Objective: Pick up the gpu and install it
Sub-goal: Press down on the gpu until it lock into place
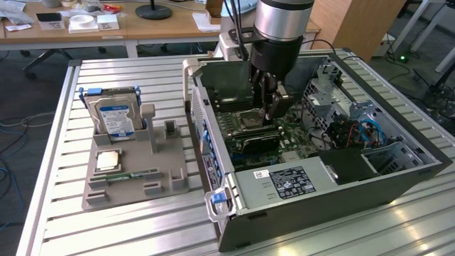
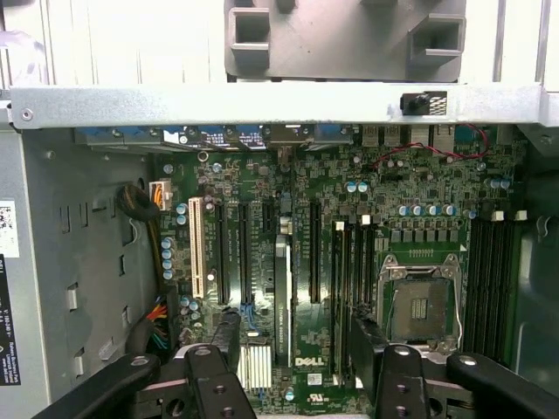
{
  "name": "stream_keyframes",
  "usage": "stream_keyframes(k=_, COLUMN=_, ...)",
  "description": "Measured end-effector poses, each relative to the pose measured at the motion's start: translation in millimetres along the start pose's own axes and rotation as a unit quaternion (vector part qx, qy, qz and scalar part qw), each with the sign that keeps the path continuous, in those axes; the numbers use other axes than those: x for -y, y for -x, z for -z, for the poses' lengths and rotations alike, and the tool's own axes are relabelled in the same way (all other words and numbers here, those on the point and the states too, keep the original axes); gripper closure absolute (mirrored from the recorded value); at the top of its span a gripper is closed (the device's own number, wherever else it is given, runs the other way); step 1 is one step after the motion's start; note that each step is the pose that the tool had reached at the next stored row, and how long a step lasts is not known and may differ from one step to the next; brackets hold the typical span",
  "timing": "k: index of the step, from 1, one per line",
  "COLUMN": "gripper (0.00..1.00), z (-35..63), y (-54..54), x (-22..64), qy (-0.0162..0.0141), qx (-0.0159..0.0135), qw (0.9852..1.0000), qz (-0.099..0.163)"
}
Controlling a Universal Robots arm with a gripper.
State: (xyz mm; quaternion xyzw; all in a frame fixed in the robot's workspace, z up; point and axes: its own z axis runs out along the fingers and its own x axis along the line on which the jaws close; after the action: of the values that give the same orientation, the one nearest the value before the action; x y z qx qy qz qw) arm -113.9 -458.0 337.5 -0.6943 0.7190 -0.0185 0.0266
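Note:
The gpu (image 1: 254, 141) is a thin black card standing on edge on the green motherboard (image 1: 295, 144) inside the open computer case (image 1: 320, 213). In the wrist view the gpu (image 2: 281, 297) is a narrow dark strip seen edge-on, sitting along a slot. My gripper (image 1: 269, 118) hangs straight above it, inside the case. Its two black fingers (image 2: 223, 345) stand apart, one on each side of the card, and neither touches it. The gripper (image 2: 295, 349) is open and holds nothing.
A grey holder (image 1: 153, 184) on the slatted table at the exterior view's left carries a silver hard drive (image 1: 117, 120), a processor chip (image 1: 108, 160) and a green memory stick (image 1: 135, 175). The processor socket (image 2: 421, 305) lies beside the slots. Cables (image 1: 352, 133) and metal parts fill the case's other end.

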Motion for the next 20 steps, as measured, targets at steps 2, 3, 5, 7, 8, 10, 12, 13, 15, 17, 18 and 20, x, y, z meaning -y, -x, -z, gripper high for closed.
stream_keyframes(k=2, gripper=0.45, z=0.0, y=0.0, x=0.0, qy=0.0000, qx=0.0000, qw=1.0000, qz=0.000)
stream_keyframes(k=3, gripper=0.45, z=0.0, y=0.0, x=0.0, qy=0.0000, qx=0.0000, qw=1.0000, qz=0.000)
stream_keyframes(k=5, gripper=0.51, z=0.0, y=0.0, x=0.0, qy=0.0000, qx=0.0000, qw=1.0000, qz=0.000)
stream_keyframes(k=7, gripper=0.63, z=0.0, y=0.0, x=0.0, qy=0.0000, qx=0.0000, qw=1.0000, qz=0.000)
stream_keyframes(k=8, gripper=0.63, z=0.0, y=0.0, x=0.0, qy=0.0000, qx=0.0000, qw=1.0000, qz=0.000)
stream_keyframes(k=10, gripper=0.75, z=0.0, y=0.0, x=0.0, qy=0.0000, qx=0.0000, qw=1.0000, qz=0.000)
stream_keyframes(k=12, gripper=0.80, z=0.0, y=0.0, x=0.0, qy=0.0000, qx=0.0000, qw=1.0000, qz=0.000)
stream_keyframes(k=13, gripper=0.86, z=0.0, y=0.0, x=0.0, qy=0.0000, qx=0.0000, qw=1.0000, qz=0.000)
stream_keyframes(k=15, gripper=0.89, z=0.0, y=0.0, x=0.0, qy=0.0000, qx=0.0000, qw=1.0000, qz=0.000)
stream_keyframes(k=17, gripper=0.89, z=0.0, y=0.0, x=0.0, qy=0.0000, qx=0.0000, qw=1.0000, qz=0.000)
stream_keyframes(k=18, gripper=0.89, z=0.0, y=0.0, x=0.0, qy=0.0000, qx=0.0000, qw=1.0000, qz=0.000)
stream_keyframes(k=20, gripper=0.89, z=0.0, y=0.0, x=0.0, qy=0.0000, qx=0.0000, qw=1.0000, qz=0.000)
